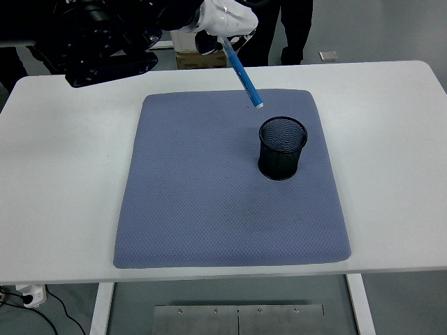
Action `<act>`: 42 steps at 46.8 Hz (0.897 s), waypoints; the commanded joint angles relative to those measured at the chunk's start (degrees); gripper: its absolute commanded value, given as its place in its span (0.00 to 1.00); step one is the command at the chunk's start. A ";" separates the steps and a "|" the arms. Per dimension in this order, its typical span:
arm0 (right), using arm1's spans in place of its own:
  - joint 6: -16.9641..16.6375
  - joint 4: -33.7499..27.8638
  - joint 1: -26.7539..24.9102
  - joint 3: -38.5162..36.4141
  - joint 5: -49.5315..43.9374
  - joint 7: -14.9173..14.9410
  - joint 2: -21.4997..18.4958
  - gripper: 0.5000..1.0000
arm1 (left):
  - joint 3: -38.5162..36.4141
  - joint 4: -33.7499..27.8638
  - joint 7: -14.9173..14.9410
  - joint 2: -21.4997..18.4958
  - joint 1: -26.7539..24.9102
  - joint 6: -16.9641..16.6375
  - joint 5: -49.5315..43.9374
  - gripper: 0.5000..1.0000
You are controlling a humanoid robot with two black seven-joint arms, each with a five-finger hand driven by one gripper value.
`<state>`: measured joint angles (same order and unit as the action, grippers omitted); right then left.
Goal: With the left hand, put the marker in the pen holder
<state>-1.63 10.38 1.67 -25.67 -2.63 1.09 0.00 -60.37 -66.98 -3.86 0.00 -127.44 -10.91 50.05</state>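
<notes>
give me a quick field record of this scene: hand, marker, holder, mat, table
left hand: at the far edge of the table, fingers closed on the marker's upper end
marker: blue, held in the air, tilted with its tip pointing down and to the right
marker vs holder: tip is behind and left of the rim, not inside
pen holder: black mesh cup, upright on the mat's right half, nothing seen in it
mat: grey-blue, lying flat
table: white
right hand: not in view
step: marker not yet placed
</notes>
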 commanded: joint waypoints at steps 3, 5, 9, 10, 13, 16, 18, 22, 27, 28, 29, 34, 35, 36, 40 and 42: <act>-0.03 -0.01 0.00 0.00 0.00 0.05 0.00 1.00 | -0.01 0.09 0.44 0.00 1.14 -0.16 0.40 0.00; -0.04 0.07 0.00 0.00 0.00 0.05 0.00 1.00 | -0.01 0.18 0.44 0.00 1.75 -0.51 0.40 0.00; -0.04 -0.01 0.00 0.00 0.00 0.05 0.00 1.00 | -0.01 0.18 0.79 0.00 2.63 -1.48 0.40 0.00; -0.04 -0.01 0.00 0.00 0.00 0.05 0.00 1.00 | -0.09 0.18 0.79 0.00 2.81 -1.74 0.31 0.00; -0.03 -0.01 0.00 0.00 0.00 -0.03 0.00 1.00 | -0.09 0.27 0.88 0.00 3.42 -2.79 0.31 0.00; -0.03 -0.01 0.00 0.00 0.00 -0.03 0.00 1.00 | -0.18 0.45 0.88 0.00 3.95 -3.85 0.31 0.00; 0.05 -0.01 0.00 0.00 0.00 -0.03 0.00 1.00 | -0.18 0.80 0.88 0.00 4.21 -4.29 0.31 0.00; 0.05 -0.01 0.00 0.00 0.00 0.05 0.00 1.00 | -0.18 1.06 0.88 0.00 4.83 -4.99 0.22 0.00; -0.04 -0.01 0.00 0.00 0.00 0.05 0.00 1.00 | -0.27 1.06 0.79 0.00 5.62 -7.10 0.31 0.00; 0.05 -0.01 0.00 0.00 0.00 0.05 0.00 1.00 | -0.27 1.06 0.79 0.00 5.80 -7.45 0.31 0.00; -0.03 -0.01 0.00 0.00 0.00 0.05 0.00 1.00 | -0.27 1.06 0.79 0.00 5.97 -7.80 0.31 0.00; -0.03 0.07 0.00 0.00 0.00 -0.03 0.00 1.00 | -0.45 1.06 0.70 0.00 6.85 -9.12 0.84 0.00; 0.05 0.07 0.00 0.00 0.00 0.05 0.00 1.00 | -0.53 1.06 0.70 0.00 7.03 -9.39 1.10 0.00; -0.03 -0.01 0.00 0.00 0.00 -0.03 0.00 1.00 | -0.53 1.06 0.70 0.00 7.20 -9.74 1.45 0.00; -0.03 -0.01 0.00 0.00 0.00 -0.03 0.00 1.00 | -0.71 1.06 0.70 0.00 8.26 -11.32 2.59 0.00; 0.05 -0.01 0.00 0.00 0.00 0.05 0.00 1.00 | -0.80 1.06 0.61 0.00 8.70 -12.02 2.95 0.00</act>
<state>-1.64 10.38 1.67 -25.67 -2.64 1.10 0.00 -61.06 -65.89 -3.23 0.00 -119.35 -22.01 52.50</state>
